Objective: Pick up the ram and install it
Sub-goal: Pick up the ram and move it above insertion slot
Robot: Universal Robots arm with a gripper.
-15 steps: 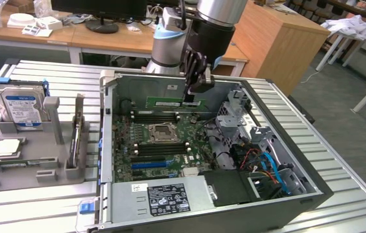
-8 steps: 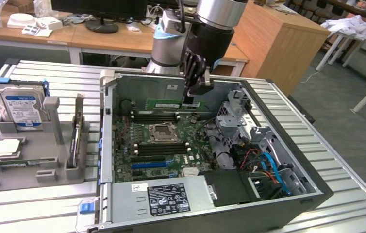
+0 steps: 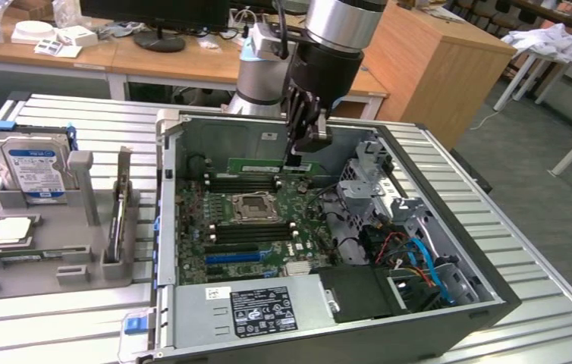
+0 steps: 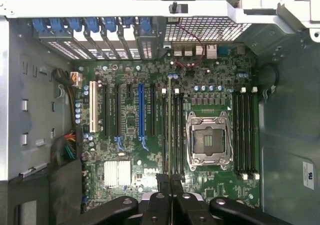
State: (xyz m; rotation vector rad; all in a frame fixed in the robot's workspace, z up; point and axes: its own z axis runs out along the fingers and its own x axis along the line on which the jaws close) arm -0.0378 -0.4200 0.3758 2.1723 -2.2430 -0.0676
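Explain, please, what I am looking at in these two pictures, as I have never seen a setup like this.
This is a robot arm working over an open computer case that lies on a slatted metal table. One picture comes from a camera standing off the arm. The other comes from a camera on the arm's wrist, looking down onto the green motherboard. The gripper, the arm's two-fingered hand, is shut on the ram, a thin green memory stick, held over the memory slots beside the processor socket. On the exterior view's left, a grey holder carries a hard drive and a small square processor chip.
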